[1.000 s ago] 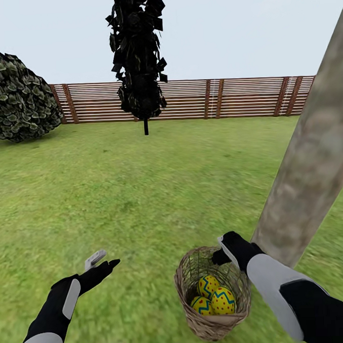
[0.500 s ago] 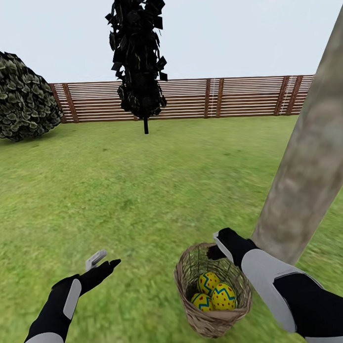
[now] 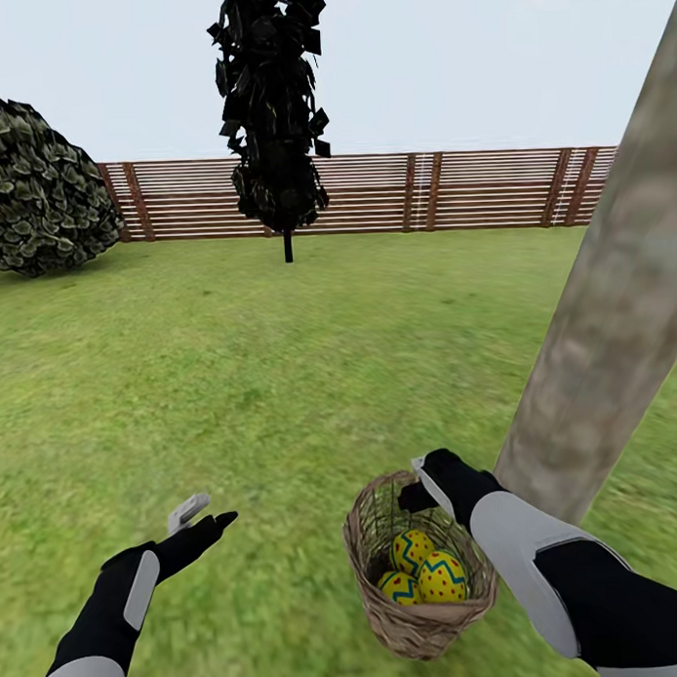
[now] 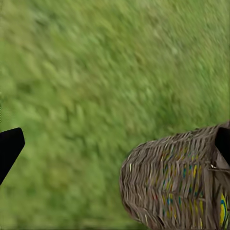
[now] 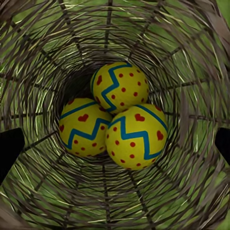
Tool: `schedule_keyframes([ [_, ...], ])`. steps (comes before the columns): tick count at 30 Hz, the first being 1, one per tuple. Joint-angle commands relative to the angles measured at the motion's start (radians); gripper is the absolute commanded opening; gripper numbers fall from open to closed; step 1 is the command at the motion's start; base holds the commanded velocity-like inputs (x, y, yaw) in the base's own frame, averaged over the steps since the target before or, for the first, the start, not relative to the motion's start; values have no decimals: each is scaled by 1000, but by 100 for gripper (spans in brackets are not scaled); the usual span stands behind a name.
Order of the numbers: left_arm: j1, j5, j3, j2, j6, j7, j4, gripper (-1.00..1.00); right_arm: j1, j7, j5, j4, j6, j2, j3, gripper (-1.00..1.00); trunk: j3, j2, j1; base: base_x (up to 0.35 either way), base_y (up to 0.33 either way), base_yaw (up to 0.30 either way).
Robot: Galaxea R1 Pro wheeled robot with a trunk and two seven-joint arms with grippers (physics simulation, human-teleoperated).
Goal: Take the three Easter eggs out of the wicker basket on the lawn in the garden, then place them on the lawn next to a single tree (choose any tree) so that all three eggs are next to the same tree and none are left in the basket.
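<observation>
Wicker basket (image 3: 417, 570) on lawn (image 3: 281, 380) by 1 pale tree (image 3: 611, 329) holds 3 Easter eggs (image 5: 115, 122). Right end effector (image 3: 419, 487) spread wide at rim; left end effector (image 3: 200, 514) open, empty.

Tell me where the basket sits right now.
In the head view the basket sits on the lawn low and right of centre, at the foot of the pale tree, with the right end effector over its far rim and three eggs inside.
</observation>
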Motion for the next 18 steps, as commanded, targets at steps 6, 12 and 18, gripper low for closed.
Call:
schedule_keyframes([
  [6,-1,4,4,1,7,-2,-2,100,0,2,6,1,-6,-2,3,100,-20,-43,23,0,0,0],
  [12,-1,4,4,1,7,0,-1,100,0,-4,4,3,-7,-6,2,100,-39,-85,46,0,0,0],
  [18,-1,4,4,2,8,-1,-2,100,0,-2,3,0,-7,-12,-1,100,-57,-127,69,0,0,0],
])
